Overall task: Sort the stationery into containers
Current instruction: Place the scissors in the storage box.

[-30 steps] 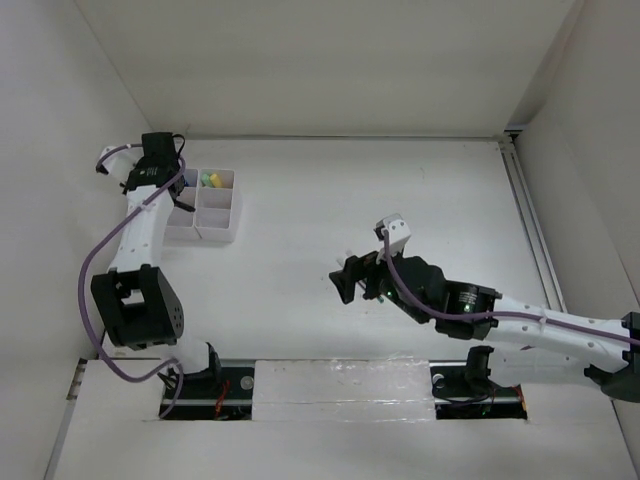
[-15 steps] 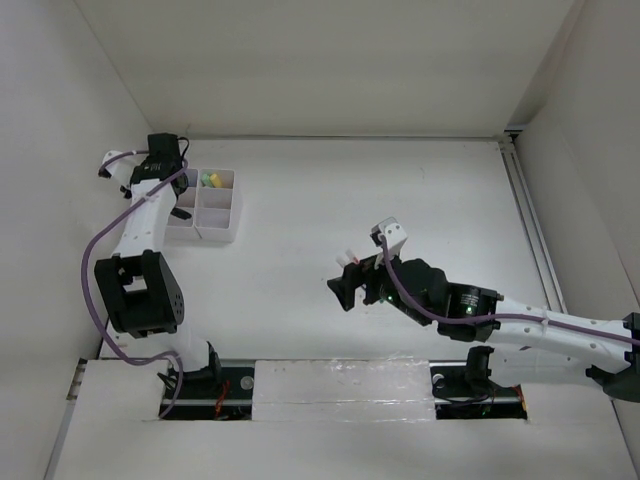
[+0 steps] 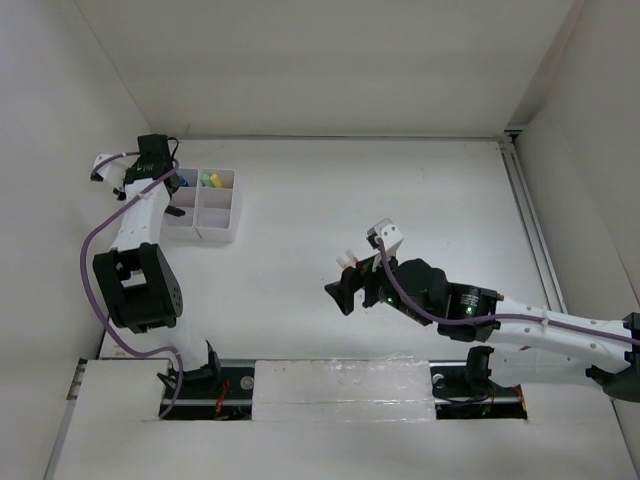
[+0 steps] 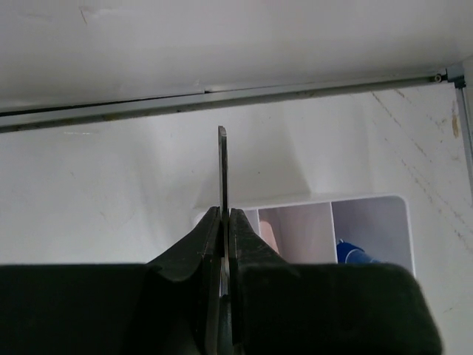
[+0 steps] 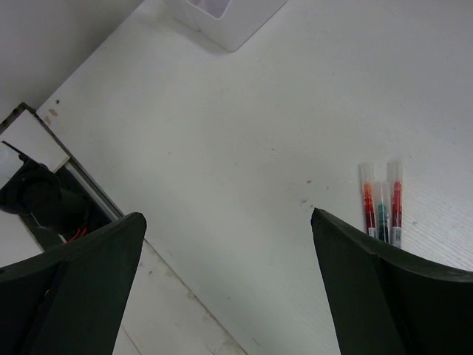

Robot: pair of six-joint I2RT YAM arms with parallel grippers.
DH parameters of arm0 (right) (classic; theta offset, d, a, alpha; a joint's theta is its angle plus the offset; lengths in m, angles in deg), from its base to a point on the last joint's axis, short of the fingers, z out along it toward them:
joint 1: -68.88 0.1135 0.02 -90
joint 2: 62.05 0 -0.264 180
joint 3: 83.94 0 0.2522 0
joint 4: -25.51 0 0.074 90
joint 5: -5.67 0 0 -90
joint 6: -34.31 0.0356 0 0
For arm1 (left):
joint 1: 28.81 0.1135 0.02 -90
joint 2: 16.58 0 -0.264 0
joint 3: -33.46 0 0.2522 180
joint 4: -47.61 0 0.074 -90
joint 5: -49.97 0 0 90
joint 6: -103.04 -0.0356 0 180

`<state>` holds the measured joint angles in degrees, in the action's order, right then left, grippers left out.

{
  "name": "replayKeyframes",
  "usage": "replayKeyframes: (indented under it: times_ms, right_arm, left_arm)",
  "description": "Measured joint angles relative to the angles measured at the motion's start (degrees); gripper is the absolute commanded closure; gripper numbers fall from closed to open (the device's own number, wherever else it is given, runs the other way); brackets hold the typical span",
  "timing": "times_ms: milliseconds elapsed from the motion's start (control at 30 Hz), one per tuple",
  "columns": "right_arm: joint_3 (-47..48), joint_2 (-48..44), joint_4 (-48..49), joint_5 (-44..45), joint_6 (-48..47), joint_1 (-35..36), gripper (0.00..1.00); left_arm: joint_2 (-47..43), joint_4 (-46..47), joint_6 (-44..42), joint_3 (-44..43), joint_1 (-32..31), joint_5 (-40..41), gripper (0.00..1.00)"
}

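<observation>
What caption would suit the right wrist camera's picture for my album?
Open right pincer above the white table, three pens lying nearby.

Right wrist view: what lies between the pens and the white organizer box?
Nothing. In the right wrist view, the table between the pens and the organizer box is bare apart from tiny specks.

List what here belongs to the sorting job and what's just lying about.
Job: organizer box, pens, highlighters inside the box, blue-capped bottle, thin dark blade pinched in the shut left gripper.
Not the job: metal rail, white strip between the arm bases.
</observation>
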<state>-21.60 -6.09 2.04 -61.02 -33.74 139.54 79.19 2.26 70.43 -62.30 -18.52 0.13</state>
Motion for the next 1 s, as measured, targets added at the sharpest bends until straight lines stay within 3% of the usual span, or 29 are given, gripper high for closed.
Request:
replayKeyframes:
  times_ms: [367,767,967,1000]
  right_arm:
    - [0.0,0.02,0.35,-0.42,-0.39,0.0,0.0]
    - [0.0,0.07,0.85,-0.46,-1.03,0.0,0.0]
    - [0.0,0.15,1.16,0.2,-1.44,0.0,0.0]
    - [0.0,0.37,1.22,0.37,-1.6,0.0,0.0]
  left_arm:
    - [4.24,2.47,0.33,0.24,0.68,-2.12,0.98]
    - [5.27,3.37,0.31,0.26,0.68,-2.67,0.64]
    - [3.67,4.31,-0.66,1.27,0.66,-4.33,0.21]
    - [2.51,4.46,-0.72,1.73,0.57,-4.66,0.0]
